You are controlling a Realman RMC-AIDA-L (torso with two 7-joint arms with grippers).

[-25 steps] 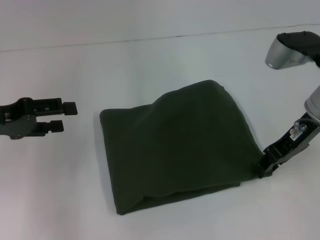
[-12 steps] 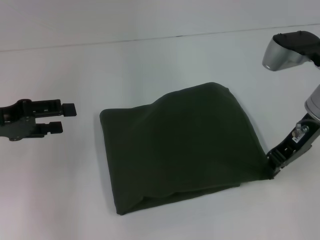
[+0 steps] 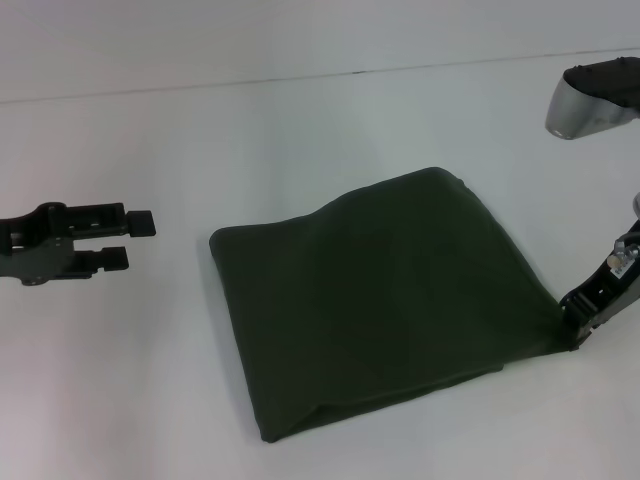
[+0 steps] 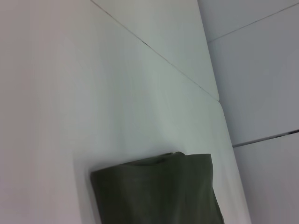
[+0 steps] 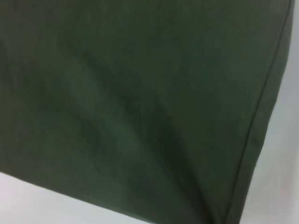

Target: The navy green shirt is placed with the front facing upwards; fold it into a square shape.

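The navy green shirt point(image 3: 380, 300) lies folded into a rough rectangle on the white table point(image 3: 300, 130), plain green side up, with no lettering showing. My right gripper point(image 3: 573, 338) sits low at the shirt's near right corner and is shut on the cloth there. In the right wrist view the shirt point(image 5: 140, 102) fills nearly the whole picture, with a hem running along one side. My left gripper point(image 3: 130, 240) hovers open to the left of the shirt, a hand's width from its edge. The left wrist view shows the shirt point(image 4: 159, 191) from a distance.
The white table spreads around the shirt on every side. A thin dark seam point(image 3: 400, 68) crosses the table at the back. The right arm's silver elbow point(image 3: 585, 100) hangs above the far right.
The right gripper has pulled its corner to the right and toward me, and the whole shirt slid that way and flattened out. The left gripper barely moved.
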